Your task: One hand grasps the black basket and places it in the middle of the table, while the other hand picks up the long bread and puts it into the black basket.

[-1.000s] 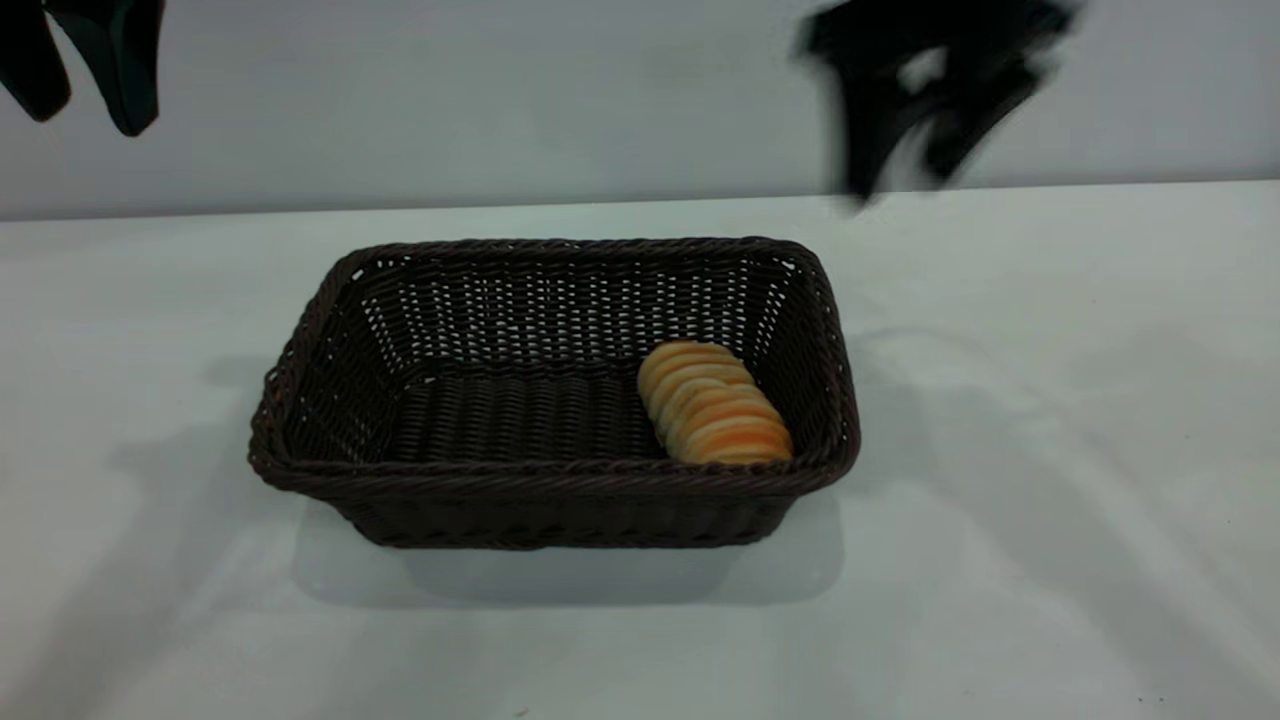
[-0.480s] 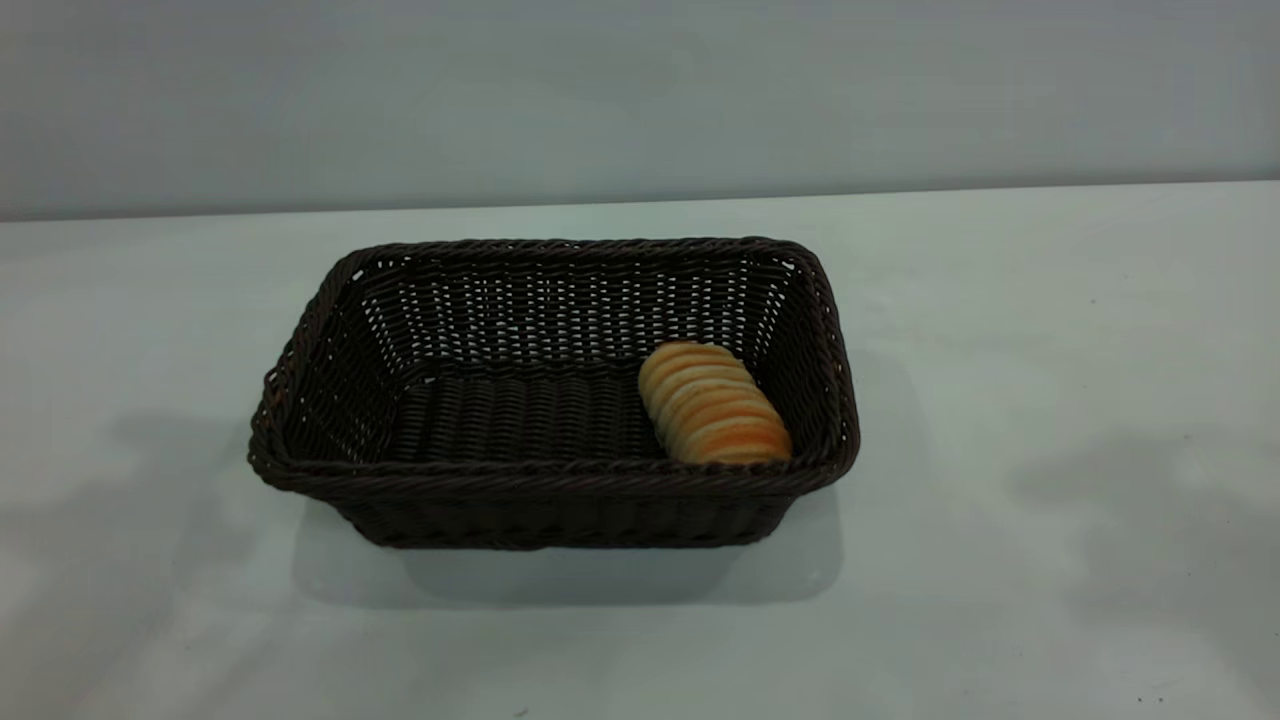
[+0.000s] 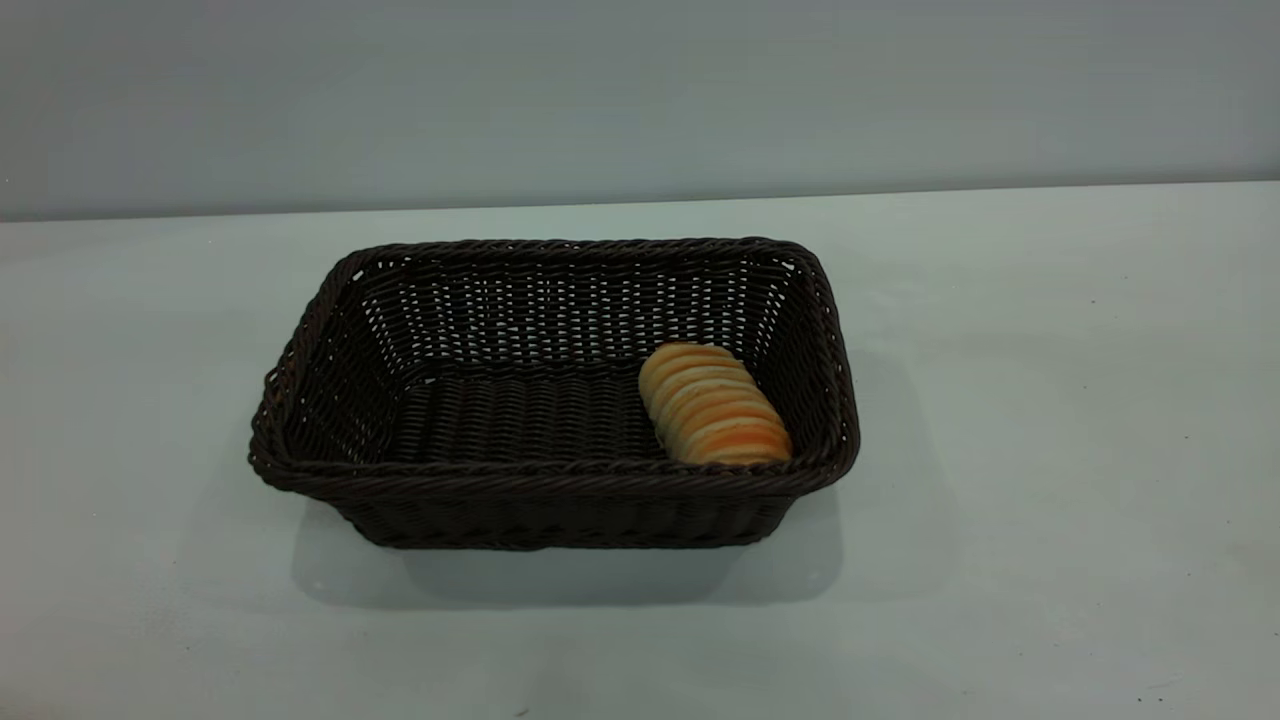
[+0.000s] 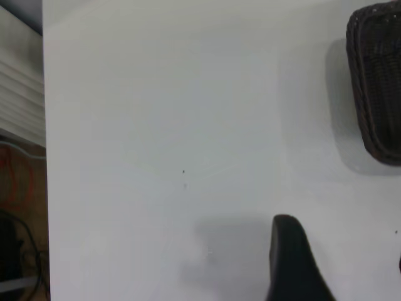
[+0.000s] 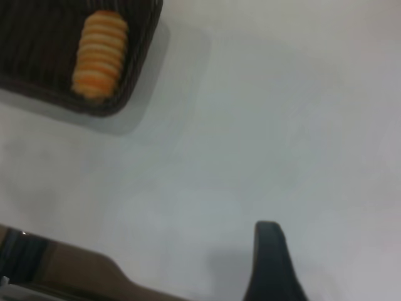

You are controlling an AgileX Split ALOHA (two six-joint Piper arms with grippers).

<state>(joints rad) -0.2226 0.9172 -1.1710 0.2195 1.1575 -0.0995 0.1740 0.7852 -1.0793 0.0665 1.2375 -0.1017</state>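
Both grippers, seen at the upper corners of the exterior view a second ago, have left that view; basket and loaf lie as they did then. Left of the black basket (image 3: 553, 395), the left gripper (image 4: 338, 266) hangs above bare white table (image 3: 1050, 420): its wrist view shows one matte, tapered black finger (image 4: 291, 260) over its own soft shadow, with the basket's short end at the frame edge (image 4: 376, 81). Only that finger is clearly seen, but this gripper is open. At centre stands the basket itself, rectangular, dark brown-black wicker with a braided rim and sloping open-weave walls, resting flat on the tabletop. Inside it, on the woven floor against its right-hand wall, lies the long bread (image 3: 712, 404), an elongated golden-orange loaf crossed by pale cream ridges. Right of the basket, the right gripper (image 5: 276, 266) hangs above the table near its edge; one rounded black finger (image 5: 269, 257) shows, but this gripper is partly open. Its wrist view includes the loaf (image 5: 100, 53) in the basket corner (image 5: 135, 75).
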